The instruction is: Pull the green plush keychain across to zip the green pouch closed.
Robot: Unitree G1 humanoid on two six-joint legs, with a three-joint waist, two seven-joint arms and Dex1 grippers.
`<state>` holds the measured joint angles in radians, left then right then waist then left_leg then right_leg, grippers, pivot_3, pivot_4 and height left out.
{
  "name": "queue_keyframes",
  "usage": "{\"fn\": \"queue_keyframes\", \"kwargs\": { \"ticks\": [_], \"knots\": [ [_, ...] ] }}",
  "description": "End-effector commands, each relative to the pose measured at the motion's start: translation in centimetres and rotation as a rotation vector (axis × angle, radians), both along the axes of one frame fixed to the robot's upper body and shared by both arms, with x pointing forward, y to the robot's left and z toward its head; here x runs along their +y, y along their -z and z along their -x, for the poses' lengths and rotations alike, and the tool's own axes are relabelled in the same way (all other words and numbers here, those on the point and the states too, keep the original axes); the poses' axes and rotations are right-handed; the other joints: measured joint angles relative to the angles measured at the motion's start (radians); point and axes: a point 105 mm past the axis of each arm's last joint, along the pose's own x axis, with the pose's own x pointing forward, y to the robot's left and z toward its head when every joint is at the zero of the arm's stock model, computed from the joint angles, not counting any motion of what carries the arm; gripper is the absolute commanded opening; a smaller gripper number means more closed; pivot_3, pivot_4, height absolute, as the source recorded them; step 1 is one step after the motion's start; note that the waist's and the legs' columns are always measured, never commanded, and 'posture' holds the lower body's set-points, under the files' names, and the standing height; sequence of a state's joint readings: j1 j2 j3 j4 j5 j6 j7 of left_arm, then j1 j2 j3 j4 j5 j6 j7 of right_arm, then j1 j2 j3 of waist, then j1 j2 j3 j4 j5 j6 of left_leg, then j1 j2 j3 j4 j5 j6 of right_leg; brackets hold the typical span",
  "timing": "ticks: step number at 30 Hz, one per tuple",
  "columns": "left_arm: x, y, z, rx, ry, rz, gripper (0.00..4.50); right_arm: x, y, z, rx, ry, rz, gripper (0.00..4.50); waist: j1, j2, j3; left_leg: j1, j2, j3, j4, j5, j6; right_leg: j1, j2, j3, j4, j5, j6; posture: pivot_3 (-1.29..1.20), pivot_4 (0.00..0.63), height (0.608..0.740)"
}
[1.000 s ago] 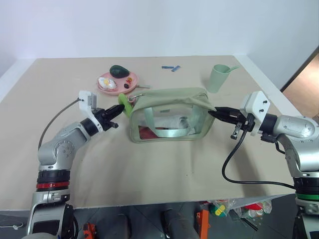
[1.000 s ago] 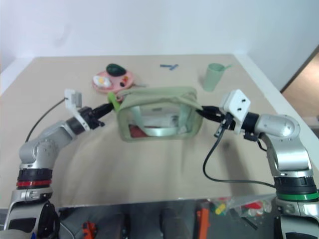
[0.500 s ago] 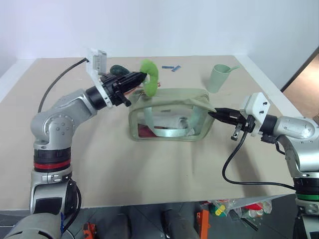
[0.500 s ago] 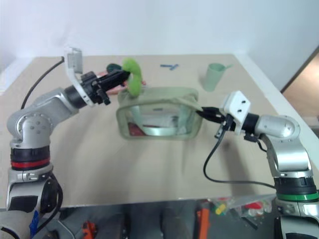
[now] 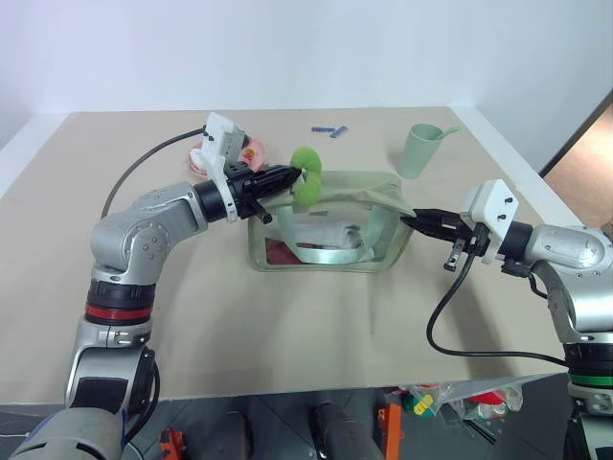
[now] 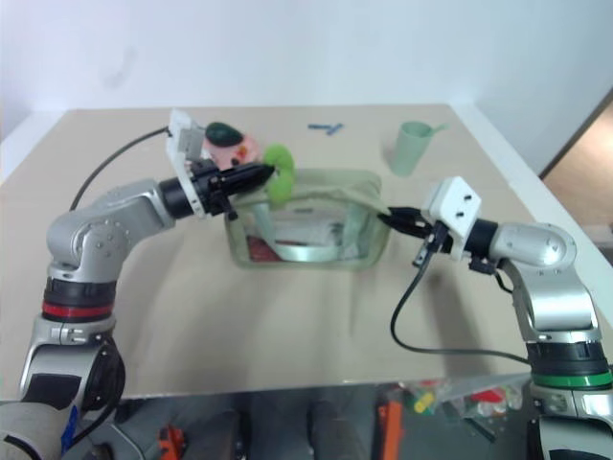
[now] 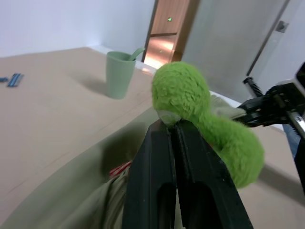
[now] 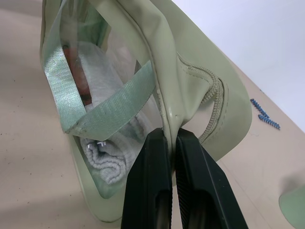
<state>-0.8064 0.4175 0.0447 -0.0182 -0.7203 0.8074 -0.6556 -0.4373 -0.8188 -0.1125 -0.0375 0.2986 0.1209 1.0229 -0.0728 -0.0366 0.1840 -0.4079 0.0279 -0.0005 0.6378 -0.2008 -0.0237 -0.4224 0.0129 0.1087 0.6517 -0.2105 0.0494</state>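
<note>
Green plush keychain up over green pouch's top edge, near its L end, pinched in L gripper; wrist view shows both black fingers clamped tight on the fuzz. Pouch sits mid-table, clear front panel toward cam, webbing strap across it, white cloth + something red inside. R gripper clenched on fabric at pouch's R end, bracing it; R wrist view shows fingers nipping the seam by the zip teeth.

Judged: zip only started, most of the run toward R end left to do.

Risks:
- Plush is soft; grip on fuzz alone could slip off under a hard pull.
- Pulling up, not along the zip line, would likely lift/tilt pouch, not move slider.
- R hold is a thin pinch of fabric; if it lets go, whole pouch drags along w/ keychain.
- Slider could snag on slack top fabric, which sags some.

Around: pink plate w/ dark green lump behind L arm, near; pale green cup back R, close behind pouch; small blue bits far back. Nothing lying in the pull path; only R gripper itself at the far end, so L must stop short of it.
</note>
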Motion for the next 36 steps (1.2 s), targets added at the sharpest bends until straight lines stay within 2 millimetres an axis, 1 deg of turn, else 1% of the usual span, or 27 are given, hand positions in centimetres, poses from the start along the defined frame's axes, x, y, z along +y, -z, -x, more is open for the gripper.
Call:
{"fn": "queue_keyframes", "kwargs": {
  "ticks": [1, 3, 5, 6, 7, 9, 10, 14, 17, 19, 23, 25, 26, 28, 30, 31, 35, 36],
  "knots": [
    [0.3, -1.2, 0.0, -0.059, -0.011, -0.03, 1.39, 0.3, -0.8, 0.4, -0.043, -0.017, 0.012, 0.0, 0.0, 0.0, 0.0, 0.0, 0.0, 0.0, 0.0, 0.0, 0.0, 0.0, 0.0, 0.0, 0.0, 0.0, 0.0, 0.0, 0.15, 0.74],
    [0.5, -1.3, 0.1, -0.081, -0.013, -0.049, 1.97, 0.3, -0.8, 0.4, -0.043, -0.02, 0.012, 0.0, 0.0, 0.0, 0.0, 0.0, 0.0, 0.0, 0.0, 0.0, 0.0, 0.0, 0.0, 0.0, 0.0, 0.0, 0.0, 0.0, 0.15, 0.74],
    [0.6, -1.5, 0.4, -0.104, -0.001, -0.073, 2.74, 0.4, -0.8, 0.4, -0.043, -0.022, 0.013, 0.0, 0.0, 0.0, 0.0, 0.0, 0.0, 0.0, 0.0, 0.0, 0.0, 0.0, 0.0, 0.0, 0.0, 0.0, 0.0, 0.0, 0.15, 0.74],
    [0.8, -1.5, 0.6, -0.12, 0.006, -0.102, 3.0, 0.4, -0.8, 0.4, -0.042, -0.024, 0.013, 0.0, 0.0, 0.0, 0.0, 0.0, 0.0, 0.0, 0.0, 0.0, 0.0, 0.0, 0.0, 0.0, 0.0, 0.0, 0.0, 0.0, 0.15, 0.74],
    [1.1, -1.6, 0.8, -0.136, 0.007, -0.128, 3.43, 0.4, -0.8, 0.3, -0.042, -0.025, 0.014, 0.0, 0.0, 0.0, 0.0, 0.0, 0.0, 0.0, 0.0, 0.0, 0.0, 0.0, 0.0, 0.0, 0.0, 0.0, 0.0, 0.0, 0.15, 0.74],
    [1.9, -1.4, 1.1, -0.17, -0.005, -0.198, 4.03, 0.5, -0.8, 0.3, -0.042, -0.027, 0.014, 0.0, -0.001, 0.0, 0.0, 0.0, 0.0, 0.0, 0.0, 0.0, 0.0, 0.0, 0.0, 0.0, 0.0, 0.0, 0.0, 0.0, 0.15, 0.74],
    [2.4, -1.3, 1.1, -0.183, -0.015, -0.236, 4.41, 0.5, -0.8, 0.3, -0.042, -0.027, 0.014, 0.0, -0.001, 0.0, 0.0, 0.0, 0.0, 0.0, 0.0, 0.0, 0.0, 0.0, 0.0, 0.0, 0.0, 0.0, 0.0, 0.0, 0.15, 0.74],
    [4.6, -0.3, 1.5, -0.225, -0.063, -0.377, 4.47, 0.6, -0.8, 0.2, -0.041, -0.031, 0.015, 0.0, -0.002, 0.0, 0.0, 0.0, 0.0, 0.0, -0.001, 0.0, 0.0, 0.0, 0.0, 0.0, 0.0, 0.0, -0.001, 0.0, 0.15, 0.74],
    [5.3, -0.1, 1.8, -0.241, -0.089, -0.415, 4.47, 0.6, -0.8, 0.2, -0.039, -0.032, 0.015, 0.0, -0.002, 0.0, 0.0, 0.0, 0.001, 0.0, -0.001, 0.0, 0.0, 0.0, 0.0, 0.0, 0.0, 0.0, -0.001, 0.0, 0.15, 0.74],
    [5.8, 0.6, 2.3, -0.238, -0.094, -0.433, 4.47, 0.7, -0.8, 0.1, -0.038, -0.033, 0.016, 0.0, -0.002, 0.0, 0.0, 0.0, 0.0, 0.0, 0.0, 0.0, 0.0, 0.0, 0.0, 0.0, 0.0, 0.0, -0.001, 0.0, 0.15, 0.74],
    [6.0, 2.1, 2.9, -0.231, -0.099, -0.451, 4.47, 0.8, -0.8, 0.0, -0.038, -0.036, 0.016, 0.0, -0.003, 0.0, 0.0, 0.0, 0.001, 0.001, 0.0, 0.0, 0.0, 0.0, -0.001, 0.0, 0.0, 0.0, -0.001, 0.0, 0.15, 0.74],
    [5.5, 3.0, 3.2, -0.196, -0.078, -0.408, 4.47, 0.9, -0.9, -0.1, -0.039, -0.039, 0.015, 0.0, -0.003, 0.0, 0.0, 0.0, 0.001, 0.0, 0.0, 0.0, 0.0, 0.0, 0.0, -0.001, 0.0, 0.0, -0.001, 0.0, 0.15, 0.74],
    [5.2, 3.3, 3.2, -0.176, -0.073, -0.371, 4.23, 0.9, -0.9, -0.1, -0.039, -0.04, 0.015, 0.0, -0.003, 0.0, 0.0, 0.0, 0.001, 0.0, 0.0, 0.0, 0.0, 0.0, 0.0, -0.001, 0.0, 0.0, -0.001, 0.0, 0.15, 0.74],
    [5.0, 3.3, 2.9, -0.146, -0.093, -0.278, 3.73, 1.0, -0.9, -0.2, -0.04, -0.042, 0.015, 0.0, -0.003, 0.0, 0.0, 0.001, 0.001, 0.001, 0.0, 0.0, 0.0, 0.0, 0.0, 0.0, 0.0, 0.0, -0.001, 0.0, 0.15, 0.74],
    [4.9, 3.6, 2.4, -0.138, -0.12, -0.243, 2.96, 1.1, -0.9, -0.2, -0.041, -0.045, 0.015, 0.0, -0.003, 0.0, 0.0, 0.0, 0.001, 0.001, 0.001, 0.0, 0.0, 0.0, 0.0, 0.0, 0.0, 0.0, 0.0, 0.0, 0.15, 0.74],
    [4.8, 3.6, 2.2, -0.132, -0.128, -0.226, 2.71, 1.1, -0.9, -0.2, -0.038, -0.048, 0.014, 0.0, -0.004, 0.0, 0.0, 0.0, 0.001, 0.001, 0.001, 0.0, 0.0, 0.0, 0.0, 0.0, 0.0, 0.0, 0.0, 0.0, 0.15, 0.74],
    [4.4, 3.4, 2.0, -0.125, -0.129, -0.179, 1.3, 0.9, -1.0, 0.0, -0.022, -0.048, 0.006, 0.0, -0.004, 0.0, 0.0, 0.001, 0.001, 0.001, 0.0, 0.0, 0.001, 0.0, 0.0, 0.0, 0.001, 0.001, -0.001, 0.0, 0.15, 0.74],
    [4.3, 3.2, 2.0, -0.127, -0.127, -0.167, 0.97, 0.8, -0.9, 0.2, 0.015, -0.049, -0.006, 0.34, -0.004, 0.0, 0.0, 0.001, 0.001, 0.001, 0.0, 0.0, 0.001, 0.0, 0.0, 0.0, 0.001, 0.001, -0.001, 0.0, 0.15, 0.74]
  ]
}}
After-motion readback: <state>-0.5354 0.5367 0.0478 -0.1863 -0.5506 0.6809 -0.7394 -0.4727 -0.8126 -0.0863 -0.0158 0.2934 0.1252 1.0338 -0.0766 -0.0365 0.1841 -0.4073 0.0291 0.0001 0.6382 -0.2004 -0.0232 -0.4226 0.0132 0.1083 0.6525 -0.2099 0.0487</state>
